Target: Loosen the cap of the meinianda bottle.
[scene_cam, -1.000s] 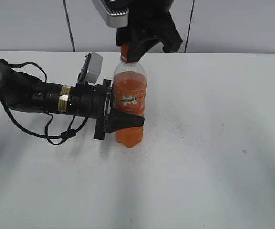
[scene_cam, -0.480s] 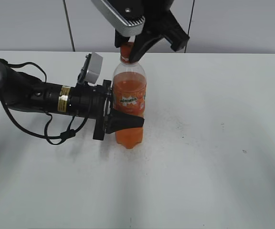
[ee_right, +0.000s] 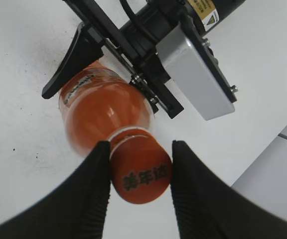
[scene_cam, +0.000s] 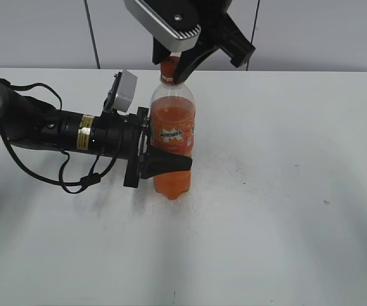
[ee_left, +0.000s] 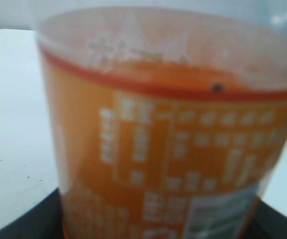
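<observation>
The meinianda bottle [scene_cam: 172, 127] stands upright on the white table, with orange drink and an orange label. My left gripper [scene_cam: 169, 160] reaches in from the left and is shut on the bottle's lower body; one black finger [scene_cam: 171, 162] crosses its front. In the left wrist view the bottle's label [ee_left: 173, 149] fills the frame. My right gripper [scene_cam: 169, 69] comes down from above and is shut on the orange cap [scene_cam: 167, 66]. In the right wrist view both ribbed fingers [ee_right: 96, 174] press the sides of the cap [ee_right: 141, 174], above the bottle's shoulder [ee_right: 103, 112].
The left arm [scene_cam: 56, 131] lies low over the table [scene_cam: 285, 210], with a black cable loop [scene_cam: 75, 183] under it. Its wrist camera [scene_cam: 123, 89] stands just left of the bottle. A grey panelled wall [scene_cam: 311, 32] runs along the table's far edge.
My right gripper has turned around the cap while staying closed on it. The bottle and the left gripper have not moved.
</observation>
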